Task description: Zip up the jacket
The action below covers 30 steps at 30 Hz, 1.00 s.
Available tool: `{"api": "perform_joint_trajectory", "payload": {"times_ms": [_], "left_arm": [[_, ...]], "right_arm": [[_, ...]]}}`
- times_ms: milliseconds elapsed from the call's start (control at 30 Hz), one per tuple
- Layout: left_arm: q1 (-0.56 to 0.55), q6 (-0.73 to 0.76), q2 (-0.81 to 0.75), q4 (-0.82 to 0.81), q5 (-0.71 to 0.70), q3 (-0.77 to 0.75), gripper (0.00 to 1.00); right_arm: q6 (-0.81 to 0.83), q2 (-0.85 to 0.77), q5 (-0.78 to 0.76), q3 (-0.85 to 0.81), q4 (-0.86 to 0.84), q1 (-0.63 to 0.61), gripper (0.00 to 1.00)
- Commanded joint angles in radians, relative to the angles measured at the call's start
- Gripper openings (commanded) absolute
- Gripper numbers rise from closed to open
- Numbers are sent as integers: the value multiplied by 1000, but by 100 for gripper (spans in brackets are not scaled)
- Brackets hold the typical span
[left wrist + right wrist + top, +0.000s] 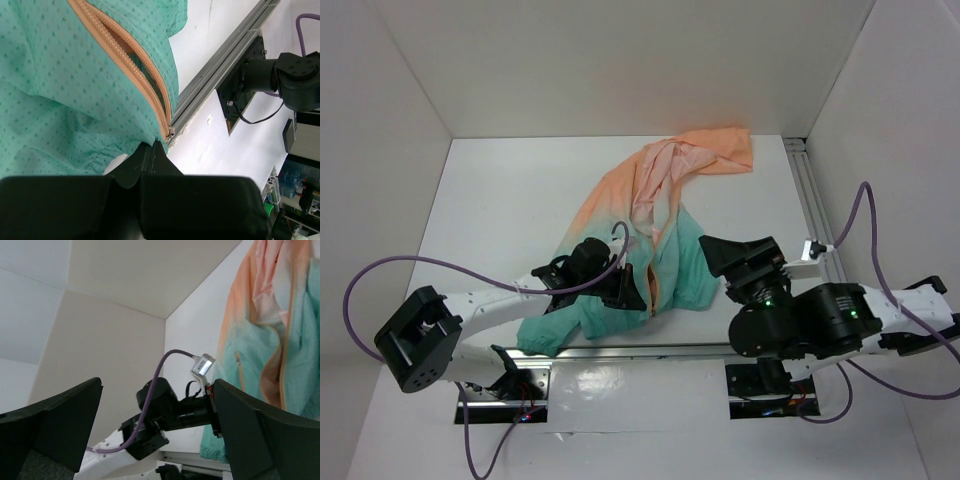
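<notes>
— Where is the jacket?

— The jacket (pixel 675 250) lies crumpled on the white table (pixel 500 200). Its peach end points toward the far right corner, and its teal hem is at the near edge, between my two arms.

— And your left pincer?

— My left gripper (pixel 632 288) is down on the teal hem, jaws pressed together. From my left wrist I see the fingertips (pixel 145 157) meet right below the bottom end of the orange zipper (pixel 132 62), where a small metal piece (pixel 171 132) sits. They touch the cloth, but I cannot tell whether any fabric is caught between them.

— Is the zipper done up?

— No. The two orange tapes stand apart with a dark gap between them, and they join only at that bottom end. The grey rail (pixel 220 60) at the table's edge runs beside the hem.

— The right one?

— My right gripper (pixel 735 262) hovers high above the table, well to the right of the teal hem, spread wide. From that wrist, both fingers (pixel 55 425) stand far apart and hold nothing. The jacket shows beyond them.
</notes>
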<state>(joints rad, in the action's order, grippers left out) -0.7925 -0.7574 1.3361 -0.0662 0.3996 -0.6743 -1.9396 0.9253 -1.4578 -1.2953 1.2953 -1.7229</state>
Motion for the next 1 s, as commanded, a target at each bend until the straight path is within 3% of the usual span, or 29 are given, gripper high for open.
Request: {"api": "perform_joint_trajectory", "payload": {"times_ms": [0, 100, 267, 533, 967], "left_arm": [[4, 27, -32, -17, 24, -33, 0], [-7, 27, -23, -17, 24, -33, 0], [-7, 27, -23, -17, 24, -33, 0], [-7, 40, -23, 28, -13, -42, 0], [4, 50, -11, 58, -51, -24, 0]], "right_arm": [[-261, -20, -315, -33, 1, -29, 100], [-119, -41, -315, -45, 1, -82, 100], [-39, -71, -325, -4, -8, -83, 100], [302, 76, -325, -67, -8, -83, 100], [287, 243, -325, 234, 1, -83, 100]]}}
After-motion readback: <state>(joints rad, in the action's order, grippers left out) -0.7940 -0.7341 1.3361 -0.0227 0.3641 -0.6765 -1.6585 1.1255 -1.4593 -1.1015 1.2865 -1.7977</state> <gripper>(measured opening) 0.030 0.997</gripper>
